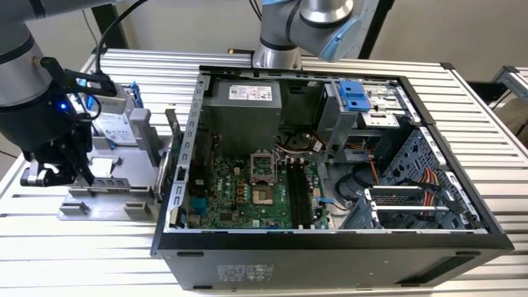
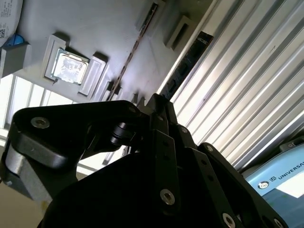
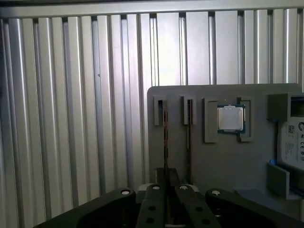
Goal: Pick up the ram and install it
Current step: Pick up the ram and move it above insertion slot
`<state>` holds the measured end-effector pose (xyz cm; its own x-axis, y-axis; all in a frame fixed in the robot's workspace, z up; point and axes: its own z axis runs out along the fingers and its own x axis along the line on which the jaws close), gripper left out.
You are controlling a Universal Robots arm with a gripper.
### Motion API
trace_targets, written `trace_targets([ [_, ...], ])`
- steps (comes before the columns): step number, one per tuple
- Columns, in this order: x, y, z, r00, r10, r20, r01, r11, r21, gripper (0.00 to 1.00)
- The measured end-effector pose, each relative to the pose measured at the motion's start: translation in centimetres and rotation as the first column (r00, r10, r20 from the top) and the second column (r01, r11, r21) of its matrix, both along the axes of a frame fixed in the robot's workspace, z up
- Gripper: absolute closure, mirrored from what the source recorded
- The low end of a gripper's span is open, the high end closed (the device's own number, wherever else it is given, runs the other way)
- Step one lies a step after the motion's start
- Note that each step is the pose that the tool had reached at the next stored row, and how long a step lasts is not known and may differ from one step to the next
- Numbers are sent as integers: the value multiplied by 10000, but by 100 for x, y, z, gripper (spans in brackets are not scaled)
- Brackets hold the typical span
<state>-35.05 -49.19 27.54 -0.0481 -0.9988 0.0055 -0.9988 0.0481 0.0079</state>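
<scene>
Hanging claw (image 3: pixel 166 175) near ram (image 3: pixel 165 137), edge-up in first wrist view.

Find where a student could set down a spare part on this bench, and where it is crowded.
Bare slats of the table lie at the near corner, bordered by the grey tray, the computer case and the table's edge. More lie beyond the case on the exterior view's right. Crowded: the tray, holding a hard drive and processor, and the case's inside.
</scene>
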Motion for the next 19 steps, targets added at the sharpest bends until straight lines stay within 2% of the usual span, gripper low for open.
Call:
trace_targets([
  [19, 0, 0, 135, 10000, 0, 0, 0, 10000, 0, 100],
])
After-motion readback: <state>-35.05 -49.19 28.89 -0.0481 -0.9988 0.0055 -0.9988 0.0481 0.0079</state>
